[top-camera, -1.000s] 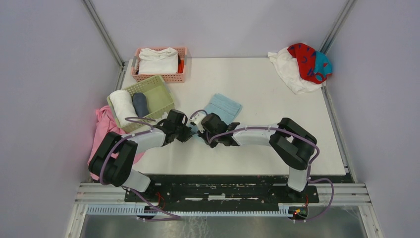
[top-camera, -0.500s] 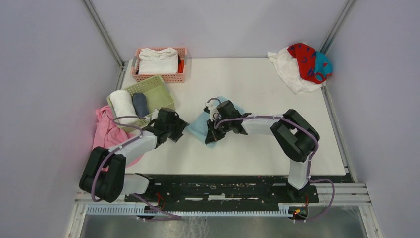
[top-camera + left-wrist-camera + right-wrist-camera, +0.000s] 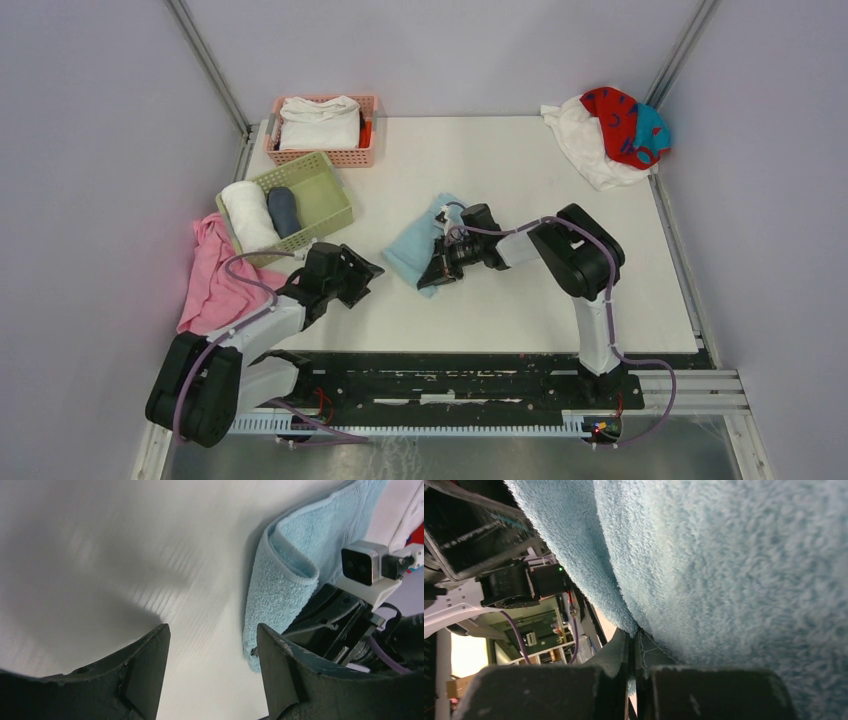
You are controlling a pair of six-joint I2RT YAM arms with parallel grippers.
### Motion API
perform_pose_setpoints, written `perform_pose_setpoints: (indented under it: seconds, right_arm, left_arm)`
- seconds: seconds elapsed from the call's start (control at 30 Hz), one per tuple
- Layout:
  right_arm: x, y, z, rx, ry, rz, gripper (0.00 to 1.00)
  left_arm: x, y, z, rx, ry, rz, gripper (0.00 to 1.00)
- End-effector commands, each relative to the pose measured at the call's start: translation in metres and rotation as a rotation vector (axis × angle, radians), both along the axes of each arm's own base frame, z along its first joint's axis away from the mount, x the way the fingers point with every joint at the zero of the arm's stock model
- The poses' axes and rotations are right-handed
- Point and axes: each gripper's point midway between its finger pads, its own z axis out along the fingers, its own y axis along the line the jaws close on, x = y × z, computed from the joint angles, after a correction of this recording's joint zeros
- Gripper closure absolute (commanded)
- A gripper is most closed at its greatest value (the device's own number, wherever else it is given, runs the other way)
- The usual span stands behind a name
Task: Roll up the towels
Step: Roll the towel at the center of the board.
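At the near edge of the white table (image 3: 520, 300) I have my two arms, bolted side by side. The left gripper (image 3: 362, 272) sits low over bare tabletop, jaws wide and empty, just left of the light blue towel (image 3: 408, 250). The right gripper (image 3: 438, 272) is pinched tight on that towel's near edge; the rest lies mid-table.

One plain pink cloth (image 3: 208, 275) droops over the left edge, beside the green basket (image 3: 320, 195), which holds two rolls, one white (image 3: 247, 212) and one dark grey-blue (image 3: 284, 210). Beyond it, one pink basket (image 3: 345, 157) with folded white cloth (image 3: 320, 125) sits at the far edge.

In the far right corner the white towel (image 3: 585, 150) and the red towel (image 3: 612, 118) lie heaped together, overhanging the edge. Bare tabletop separates them from my arms. Lavender walls close three sides.
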Motion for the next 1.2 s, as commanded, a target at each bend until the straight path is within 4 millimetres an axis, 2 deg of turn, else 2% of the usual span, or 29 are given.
perform_pose_setpoints:
  seconds: [0.0, 0.33, 0.57, 0.7, 0.8, 0.93, 1.03, 1.17]
  right_arm:
    - [0.002, -0.004, -0.019, -0.032, 0.048, -0.033, 1.00]
    - [0.000, -0.007, -0.022, -0.066, 0.059, -0.025, 0.99]
    - [0.001, -0.008, -0.012, -0.074, 0.029, -0.021, 0.95]
    - [-0.001, -0.011, -0.005, -0.121, -0.027, -0.002, 0.85]
    - [-0.002, -0.014, 0.003, -0.168, -0.091, 0.011, 0.72]
    - [0.003, -0.025, 0.025, -0.268, -0.247, 0.015, 0.55]
    - [0.007, -0.034, 0.042, -0.366, -0.391, 0.018, 0.49]
    - [0.009, -0.038, 0.068, -0.516, -0.622, 0.047, 0.48]
  left_arm:
    - [0.009, -0.021, 0.017, -0.101, -0.117, -0.089, 0.30]
    - [0.037, -0.041, 0.016, -0.168, -0.154, -0.111, 0.33]
    - [0.039, -0.037, -0.023, -0.143, -0.053, -0.060, 0.49]
    - [0.034, -0.037, -0.045, -0.138, 0.028, -0.045, 0.52]
    - [0.023, -0.033, -0.065, -0.119, 0.121, -0.019, 0.52]
    - [0.010, -0.021, -0.082, -0.072, 0.200, 0.033, 0.54]
    - [0.007, -0.016, -0.085, -0.036, 0.227, 0.040, 0.54]
    - [0.009, -0.018, -0.084, -0.010, 0.235, 0.029, 0.55]
